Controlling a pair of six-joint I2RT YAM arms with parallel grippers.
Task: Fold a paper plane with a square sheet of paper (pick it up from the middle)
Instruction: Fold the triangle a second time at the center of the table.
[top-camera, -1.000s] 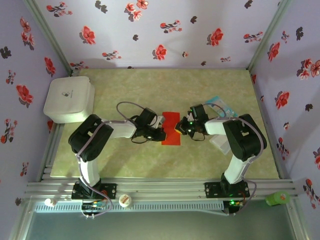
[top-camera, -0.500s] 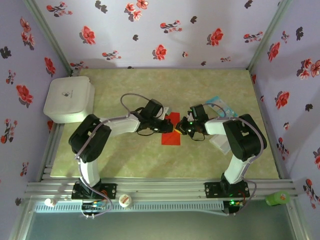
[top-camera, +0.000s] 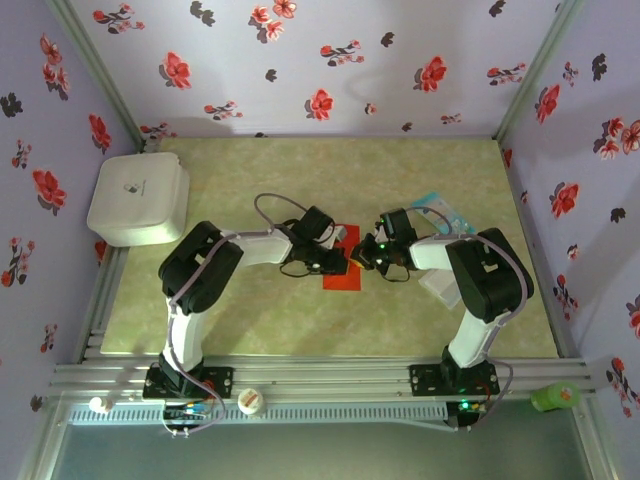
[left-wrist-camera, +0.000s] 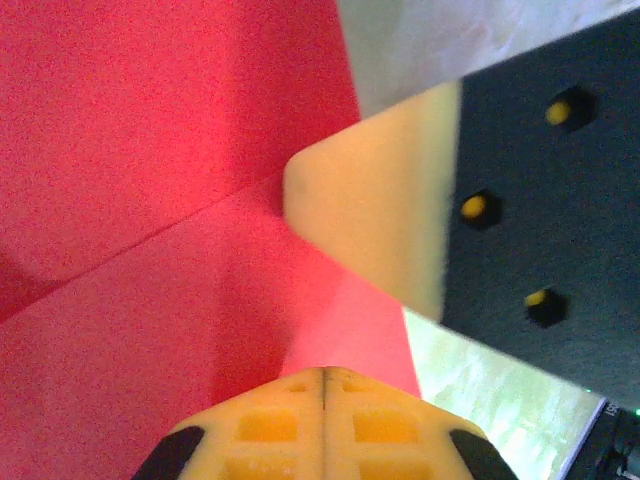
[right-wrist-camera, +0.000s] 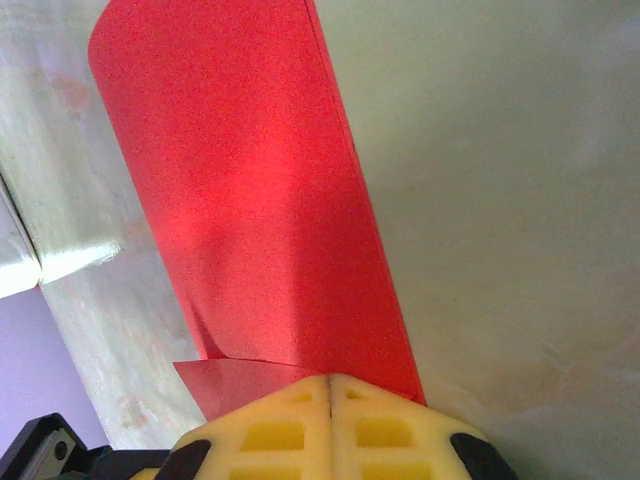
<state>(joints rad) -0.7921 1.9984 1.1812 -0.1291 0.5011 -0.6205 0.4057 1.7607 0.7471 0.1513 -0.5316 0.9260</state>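
Left end effector (left-wrist-camera: 326, 378) is clenched, its tips set on the red sheet of paper (right-wrist-camera: 250, 180) beside a crease. Right end effector (right-wrist-camera: 328, 385) is clenched at the sheet's right edge; whether it pinches the paper, I cannot tell. The folded sheet lies mid-bench (top-camera: 250, 320). A white box (top-camera: 138, 198) sits closed at the bench's left edge.

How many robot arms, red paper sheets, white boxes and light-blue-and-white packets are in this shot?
Black robot arms: 2, left arm and right arm
Bright red paper sheet: 1
White rounded plastic box: 1
Light-blue-and-white packet: 1
Total: 5
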